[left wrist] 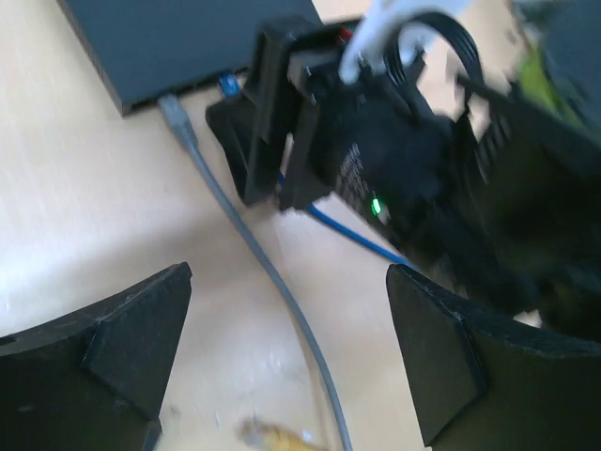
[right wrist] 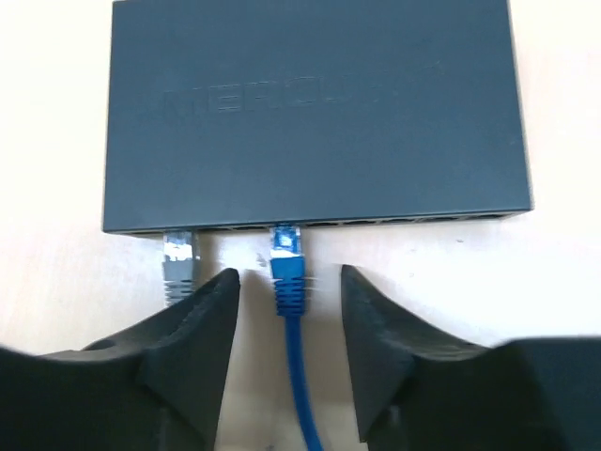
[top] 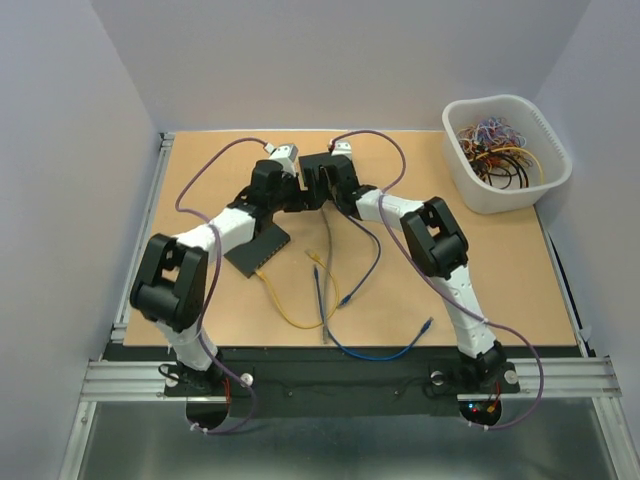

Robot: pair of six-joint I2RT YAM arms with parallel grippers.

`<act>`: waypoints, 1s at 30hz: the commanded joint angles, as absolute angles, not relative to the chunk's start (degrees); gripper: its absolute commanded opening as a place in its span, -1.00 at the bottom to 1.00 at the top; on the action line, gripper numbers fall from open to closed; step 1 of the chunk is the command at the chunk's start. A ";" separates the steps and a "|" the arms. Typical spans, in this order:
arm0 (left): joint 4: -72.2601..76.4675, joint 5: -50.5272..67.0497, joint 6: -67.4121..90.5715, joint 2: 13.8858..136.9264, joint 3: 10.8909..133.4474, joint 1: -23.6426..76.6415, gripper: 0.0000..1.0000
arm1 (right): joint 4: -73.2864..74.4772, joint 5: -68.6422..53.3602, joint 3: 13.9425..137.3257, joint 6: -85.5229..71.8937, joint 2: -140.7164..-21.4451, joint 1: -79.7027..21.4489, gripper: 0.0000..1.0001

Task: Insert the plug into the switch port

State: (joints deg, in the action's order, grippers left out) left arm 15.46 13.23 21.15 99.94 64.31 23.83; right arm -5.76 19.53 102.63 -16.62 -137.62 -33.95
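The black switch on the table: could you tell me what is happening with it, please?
The right gripper sits just in front of the switch, open, its fingers either side of the blue cable without touching it. The blue plug looks pushed home in the switch, beside a grey plug. The left gripper hovers nearby, open and empty.

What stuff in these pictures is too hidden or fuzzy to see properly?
- Right wrist view: whether the blue plug is clicked all the way into the switch. The ports are seen edge-on under its top.
- Left wrist view: the yellow plug, which is blurred and cut off by the bottom edge.
- Top view: the wires in the white bin, too small and tangled to count.
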 commanded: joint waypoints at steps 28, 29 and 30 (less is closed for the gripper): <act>-9.74 -0.69 30.06 38.50 40.68 24.61 0.92 | -2.90 11.78 65.92 -18.45 -102.65 -52.73 -0.28; -11.93 -1.49 29.54 37.63 41.22 24.61 0.93 | -2.81 12.56 65.40 -18.98 -103.53 -53.43 -0.30; -12.91 -2.45 27.79 36.23 41.66 24.61 0.93 | -2.81 13.18 65.04 -19.33 -103.97 -53.79 -0.30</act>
State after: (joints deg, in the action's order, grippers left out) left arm -7.14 0.80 30.26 39.77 37.12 24.64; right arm -1.69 10.92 65.63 -16.47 -102.74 -52.84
